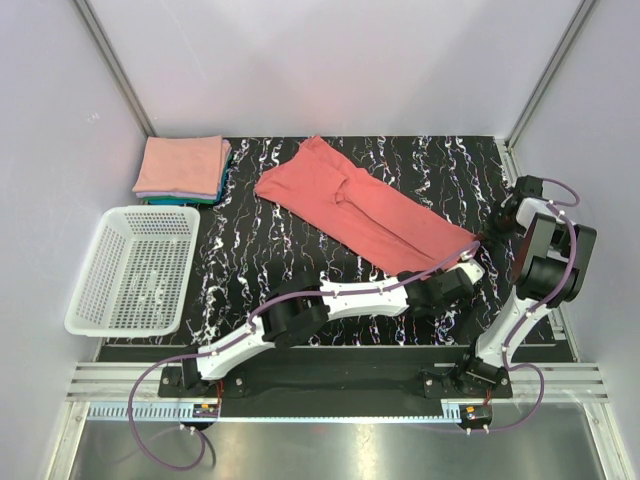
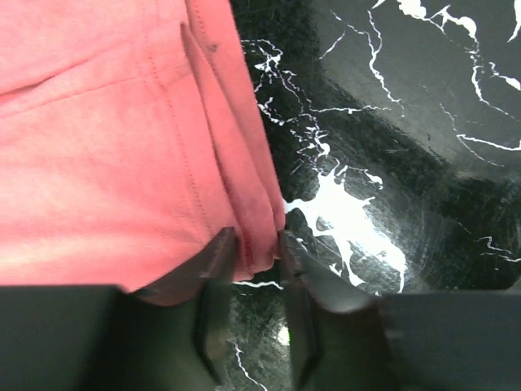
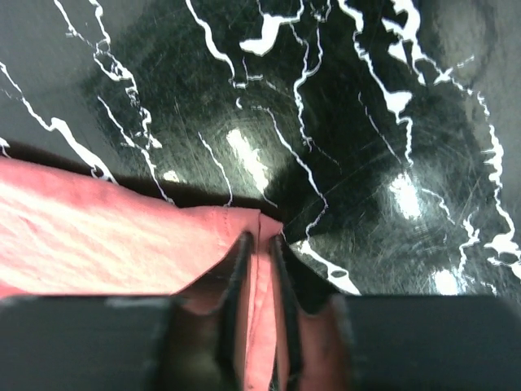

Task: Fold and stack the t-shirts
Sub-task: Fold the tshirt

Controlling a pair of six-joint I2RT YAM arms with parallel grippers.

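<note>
My left gripper [image 2: 256, 241] is pinched nearly shut on the hem of the coral-red t-shirt [image 2: 106, 147], cloth spreading to its left, and my right gripper [image 3: 260, 243] nips a corner between its tips.

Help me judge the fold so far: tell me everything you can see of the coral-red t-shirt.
The coral-red t-shirt is plain soft cloth. It looks folded lengthwise into a long layered strip, lying diagonally on the black marbled table, wider at its far-left end and creased along its middle. Stitched hems show in both wrist views. At its near-right end the left gripper pinches a layered edge and the right gripper pinches a hemmed corner. It lies clear of the folded stack.
</note>
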